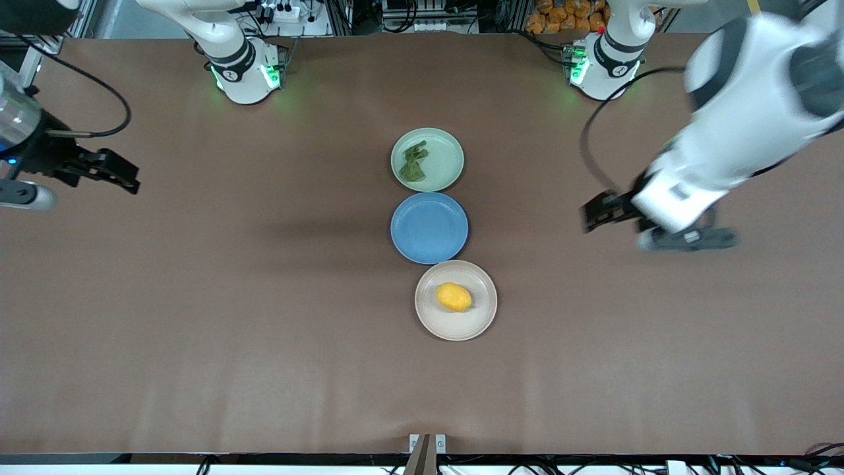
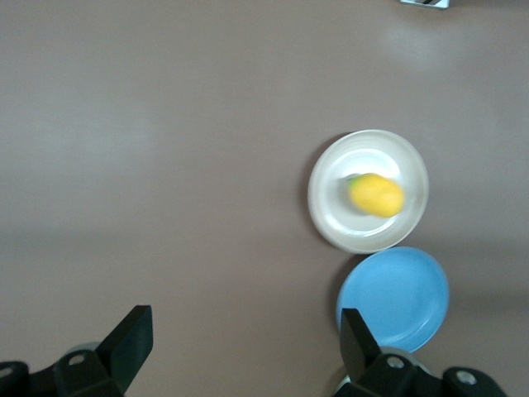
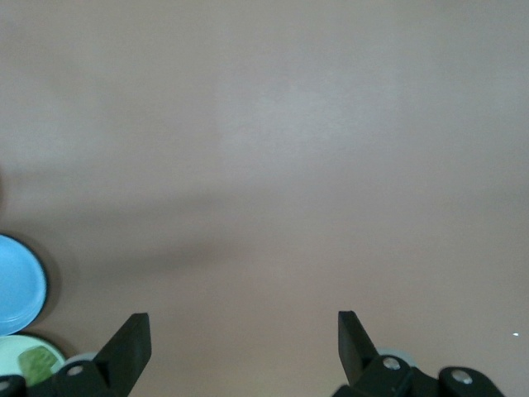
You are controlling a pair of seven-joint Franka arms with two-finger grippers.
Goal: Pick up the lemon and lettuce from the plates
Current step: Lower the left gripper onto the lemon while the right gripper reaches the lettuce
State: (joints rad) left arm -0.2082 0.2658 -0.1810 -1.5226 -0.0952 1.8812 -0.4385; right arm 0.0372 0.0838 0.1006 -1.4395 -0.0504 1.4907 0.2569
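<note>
Even overhead light, soft shadows on table [image 1: 198,330], left arm [image 1: 738,132] motion-blurred, lemon [image 2: 377,195] slightly soft

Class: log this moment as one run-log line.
left pincer open, over table | right pincer open, over table | lemon, lettuce on plates

Lemon [image 2: 377,195] on cream plate [image 2: 331,207]; blue plate [image 2: 397,298] touching at its 5 o'clock. Left gripper [image 2: 240,351] fingers spread, empty.

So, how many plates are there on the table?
3, in a row. The mint green plate with the lettuce is farthest from the front camera, the blue plate is in the middle, and the beige plate with the lemon is nearest. None seem hidden.
</note>
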